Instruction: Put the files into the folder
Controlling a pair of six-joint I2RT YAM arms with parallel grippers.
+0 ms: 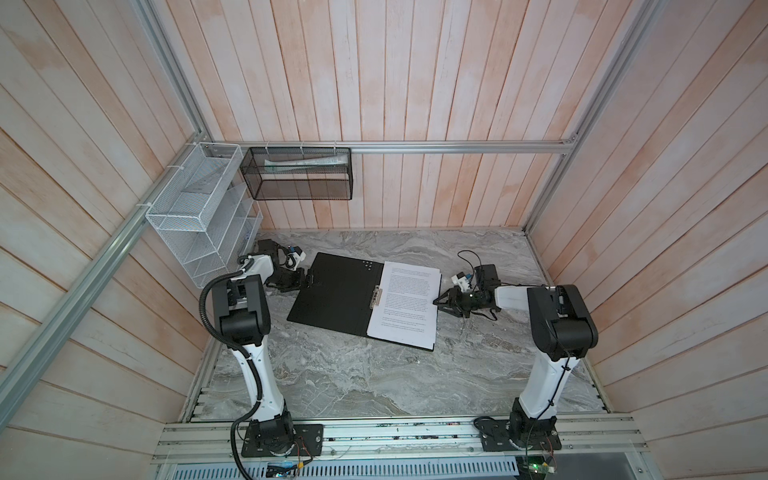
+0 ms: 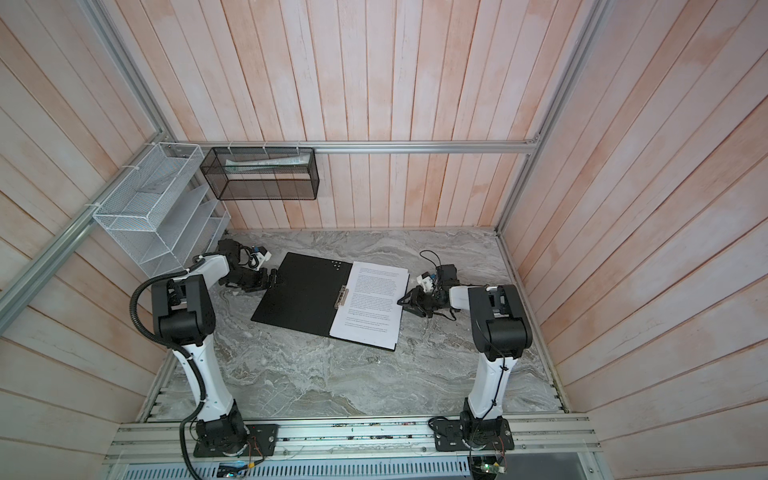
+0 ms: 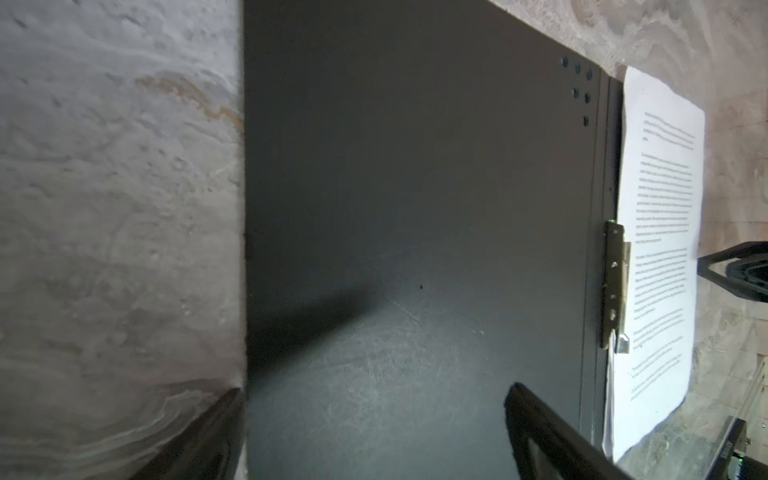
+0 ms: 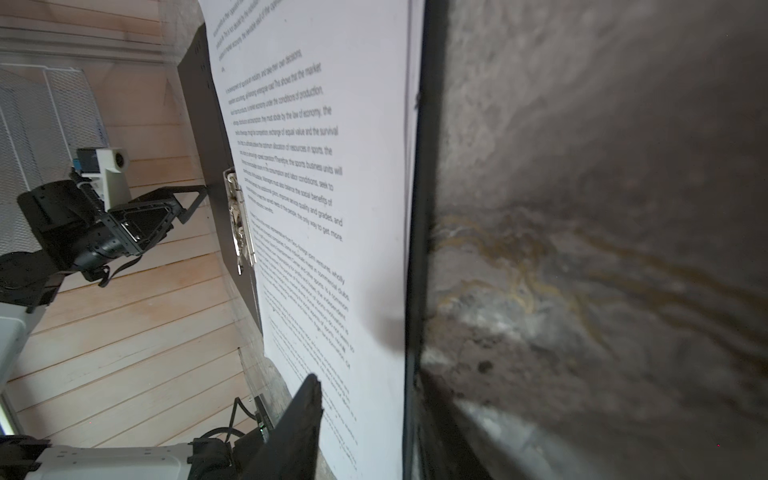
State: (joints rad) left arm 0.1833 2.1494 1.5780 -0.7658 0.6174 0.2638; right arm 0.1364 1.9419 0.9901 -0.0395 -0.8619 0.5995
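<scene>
The folder (image 1: 336, 295) (image 2: 301, 295) lies open on the marble table, black inside facing up, with its metal spine clip (image 1: 377, 297) (image 3: 614, 286) in the middle. The files (image 1: 409, 307) (image 2: 372, 303), white sheets of small black print, lie on its right half. My left gripper (image 1: 309, 279) (image 3: 374, 390) is open wide at the folder's left edge, one finger over the black cover (image 3: 415, 187), the other beside it over the table. My right gripper (image 1: 436, 300) (image 4: 374, 399) stands open astride the right edge, one finger above the files (image 4: 332, 166), the other at the folder's rim.
A white wire rack (image 1: 199, 216) hangs on the left wall and a black mesh basket (image 1: 299, 174) holding paper hangs on the back rail. Wooden walls enclose the marble table (image 1: 374, 382) on three sides.
</scene>
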